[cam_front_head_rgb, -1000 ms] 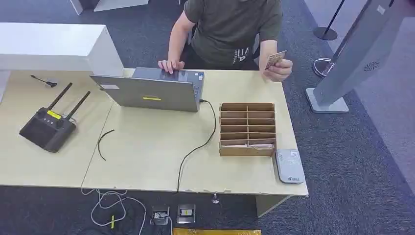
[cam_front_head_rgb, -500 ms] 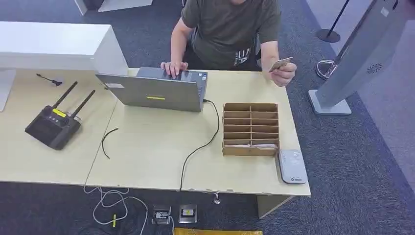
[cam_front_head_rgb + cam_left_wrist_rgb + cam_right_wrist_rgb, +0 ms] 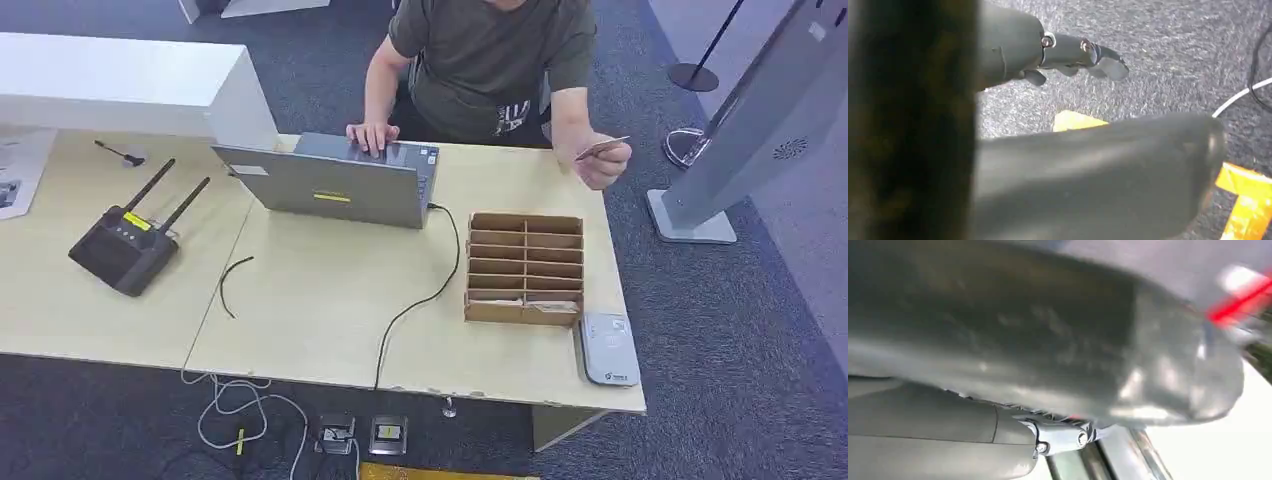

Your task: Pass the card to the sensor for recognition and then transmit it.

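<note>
Head view: a person's hand holds the card above the table's far right corner; the sensor lies beside the cardboard organizer. Left wrist view: the left hand hangs over carpet, fingers apart, holding nothing. Right wrist view: the right hand is blurred; I cannot tell its state.

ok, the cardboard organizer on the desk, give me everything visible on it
The cardboard organizer is a brown, open-topped tray split into two columns of narrow slots. It lies flat on the pale wood desk, near its right end, just ahead of the grey sensor pad. The nearest slots hold something pale; the others look empty. No hand touches it.
</note>
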Motion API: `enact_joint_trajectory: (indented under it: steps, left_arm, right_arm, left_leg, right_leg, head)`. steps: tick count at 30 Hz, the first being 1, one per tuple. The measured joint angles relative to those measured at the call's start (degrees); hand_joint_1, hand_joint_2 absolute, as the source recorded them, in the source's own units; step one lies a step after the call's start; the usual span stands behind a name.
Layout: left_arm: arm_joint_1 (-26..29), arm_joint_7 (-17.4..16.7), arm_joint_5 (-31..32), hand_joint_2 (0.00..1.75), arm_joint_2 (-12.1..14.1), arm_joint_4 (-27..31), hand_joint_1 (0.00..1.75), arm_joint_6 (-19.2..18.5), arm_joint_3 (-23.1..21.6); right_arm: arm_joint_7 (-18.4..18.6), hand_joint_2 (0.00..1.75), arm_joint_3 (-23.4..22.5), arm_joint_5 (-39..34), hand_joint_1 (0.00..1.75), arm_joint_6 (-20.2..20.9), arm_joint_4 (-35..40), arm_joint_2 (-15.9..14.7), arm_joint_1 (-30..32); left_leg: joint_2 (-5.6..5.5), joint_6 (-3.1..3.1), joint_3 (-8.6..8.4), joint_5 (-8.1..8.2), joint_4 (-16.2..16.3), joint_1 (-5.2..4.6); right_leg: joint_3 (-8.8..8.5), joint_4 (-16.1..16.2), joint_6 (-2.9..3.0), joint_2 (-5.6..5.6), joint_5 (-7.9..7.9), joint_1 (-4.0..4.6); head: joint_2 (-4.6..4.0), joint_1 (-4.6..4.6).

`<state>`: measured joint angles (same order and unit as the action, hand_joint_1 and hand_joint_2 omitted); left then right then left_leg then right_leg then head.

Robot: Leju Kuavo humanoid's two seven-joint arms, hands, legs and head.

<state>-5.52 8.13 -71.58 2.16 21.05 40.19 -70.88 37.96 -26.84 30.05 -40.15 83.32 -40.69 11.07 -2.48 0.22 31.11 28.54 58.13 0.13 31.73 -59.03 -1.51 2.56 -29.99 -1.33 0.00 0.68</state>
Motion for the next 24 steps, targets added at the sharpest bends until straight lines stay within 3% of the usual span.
enact_joint_trajectory:
  steps: [1, 6, 11, 14, 18, 24]
  left_arm:
    - [-0.01, 0.00, 0.39, 0.00, 0.18, -0.02, 0.00, 0.00, 0.00]
    - [-0.20, 0.00, 2.45, 0.00, 0.50, 0.00, 0.00, 0.00, -0.02]
    - [-0.50, 0.00, 5.23, 0.00, 0.83, 0.00, 0.00, -0.02, -0.37]
    - [-0.65, 0.00, 6.64, 0.00, 0.92, 0.00, 0.00, -0.04, -0.63]
    - [-0.88, -0.48, 7.79, 0.00, 1.12, -0.02, 0.00, -0.63, -1.14]
    - [-1.79, -1.22, 8.99, 0.00, 1.29, -0.04, 0.00, -2.40, -1.49]
  right_arm:
    - [0.59, 1.75, -0.85, 0.85, 0.00, 0.20, 3.82, -0.79, 0.95]
    - [1.45, 1.75, -3.26, 2.62, 0.00, 5.19, 19.61, -2.93, 2.98]
    - [1.53, 1.75, -2.47, 5.80, 0.00, 18.09, 30.41, -5.14, 0.84]
    - [1.56, 1.75, -0.80, 6.58, 0.00, 22.31, 35.51, -5.79, -1.06]
    - [1.62, 1.75, 3.37, 7.26, 0.00, 25.29, 39.17, -7.26, -4.12]
    - [1.62, 1.75, 15.39, 7.37, 0.00, 29.05, 41.41, -8.55, -12.91]
  left_leg:
    - [0.39, 0.04, -0.04, 0.05, -0.01, -0.05]
    - [1.45, -0.06, -0.25, 0.31, -0.03, -0.03]
    - [1.75, -0.02, -0.23, 0.32, -0.04, -0.09]
    - [1.70, 0.09, -0.25, 0.23, -0.03, -0.09]
    - [1.71, 0.09, -0.12, 0.23, -0.03, -0.09]
    - [1.66, 0.06, -0.16, 0.21, -0.03, -0.07]
  right_leg:
    - [0.12, -0.03, 0.00, -0.40, 0.00, -0.04]
    - [0.15, -0.02, -0.01, -1.45, 0.13, -0.02]
    - [0.22, -0.01, -0.10, -1.72, 0.27, -0.07]
    - [0.22, -0.01, -0.15, -1.66, 0.32, -0.08]
    - [0.22, -0.01, -0.15, -1.67, 0.34, -0.07]
    - [0.26, -0.02, -0.15, -1.63, 0.34, -0.05]
  head:
    - [0.00, 0.09]
    - [0.00, 0.00]
    - [0.00, 0.02]
    - [0.00, 0.02]
    - [0.00, 0.00]
    - [-0.02, -0.02]
